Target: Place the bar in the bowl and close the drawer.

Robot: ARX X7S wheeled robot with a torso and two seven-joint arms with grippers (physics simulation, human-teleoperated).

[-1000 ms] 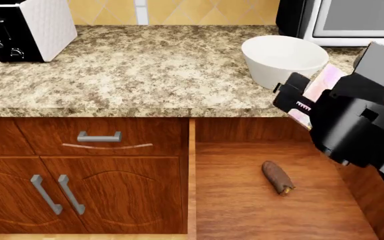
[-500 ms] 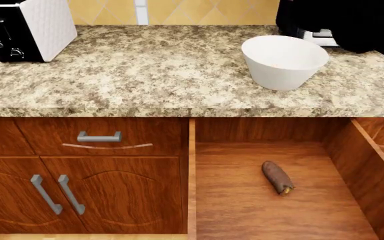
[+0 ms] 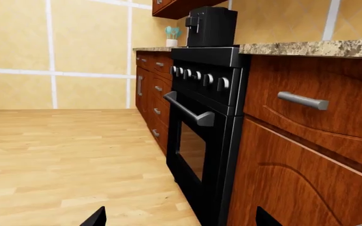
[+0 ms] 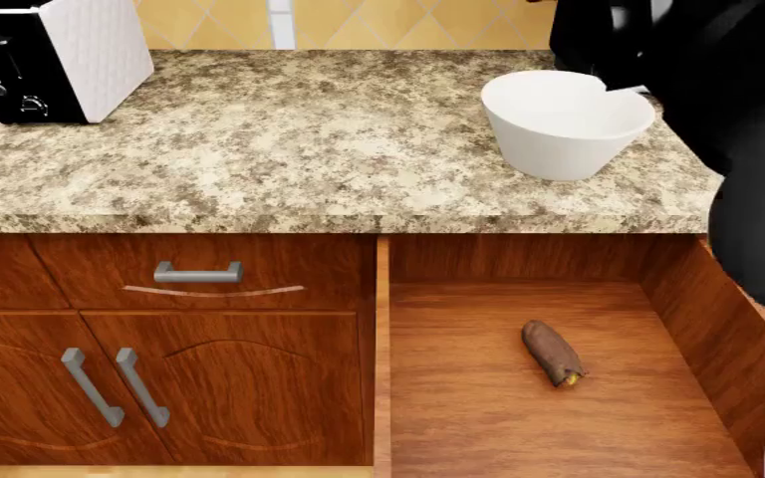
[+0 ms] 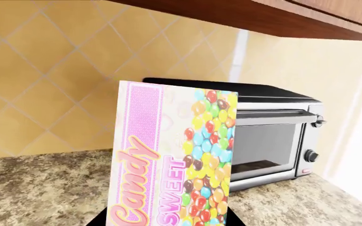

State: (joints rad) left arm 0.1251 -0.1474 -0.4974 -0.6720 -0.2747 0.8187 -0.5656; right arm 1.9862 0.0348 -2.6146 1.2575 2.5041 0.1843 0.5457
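Honestly the bar (image 4: 554, 354) looks light and stiff, so grab it mid-length, well below the right end effector (image 5: 168, 221), which grips a candy box (image 5: 171, 155); left one's grip I can't tell.

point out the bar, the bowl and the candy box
bar (image 4: 553, 353), head view, middle of its brown body
bowl (image 4: 562, 144), head view, outer white side
candy box (image 5: 168, 160), right wrist view, printed front face

You get even, bright rendered light in all views; sharp focus, no blur, faint soft shadow under the bench (image 4: 290, 119) edge.
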